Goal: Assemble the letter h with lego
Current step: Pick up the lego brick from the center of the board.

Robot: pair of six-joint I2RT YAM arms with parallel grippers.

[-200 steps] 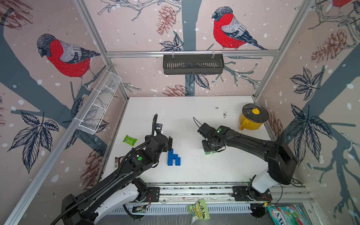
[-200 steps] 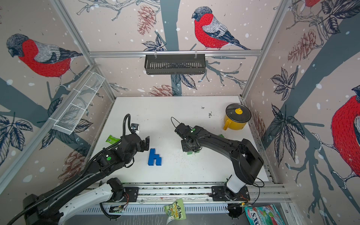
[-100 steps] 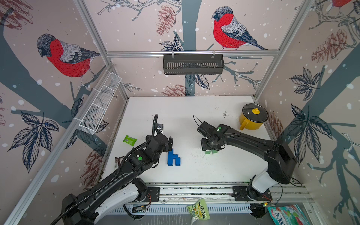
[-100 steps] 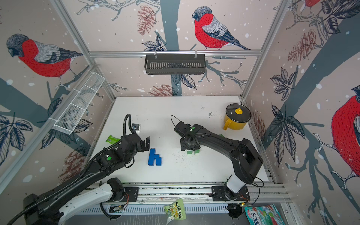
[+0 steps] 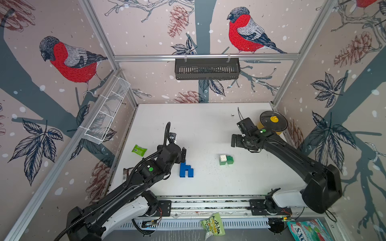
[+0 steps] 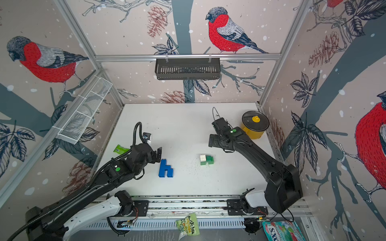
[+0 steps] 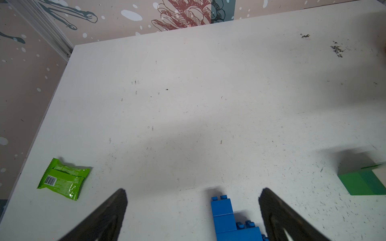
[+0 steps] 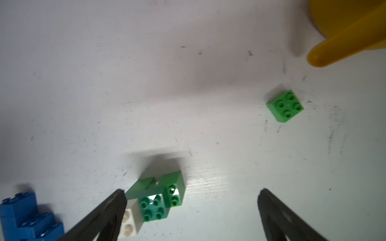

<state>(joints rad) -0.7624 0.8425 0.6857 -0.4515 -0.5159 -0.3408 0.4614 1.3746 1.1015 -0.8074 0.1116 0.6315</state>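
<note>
Blue lego joined into an h (image 5: 186, 170) (image 6: 165, 169) lies flat on the white table (image 5: 208, 125). My left gripper (image 5: 180, 155) (image 7: 193, 208) hovers open just behind it; the wrist view shows the h's top (image 7: 222, 208) between the fingers, untouched. A cluster of green and white lego (image 5: 226, 159) (image 6: 206, 159) (image 8: 154, 200) rests to the right of the h. My right gripper (image 5: 235, 140) (image 8: 191, 208) hangs open above and behind the cluster, holding nothing. A loose green square brick (image 8: 285, 106) lies further off, seen only in the right wrist view.
A yellow lidded pot (image 5: 273, 123) (image 8: 344, 31) stands at the back right, close to the right wrist. A flat green packet (image 5: 139, 149) (image 7: 63, 179) lies at the left. A wire basket (image 5: 106, 116) hangs on the left wall, a black one (image 5: 206, 68) on the back wall.
The right gripper opened, let go of the green and white cluster, then rose and drew back toward the pot. The left arm and the blue h stayed put.
</note>
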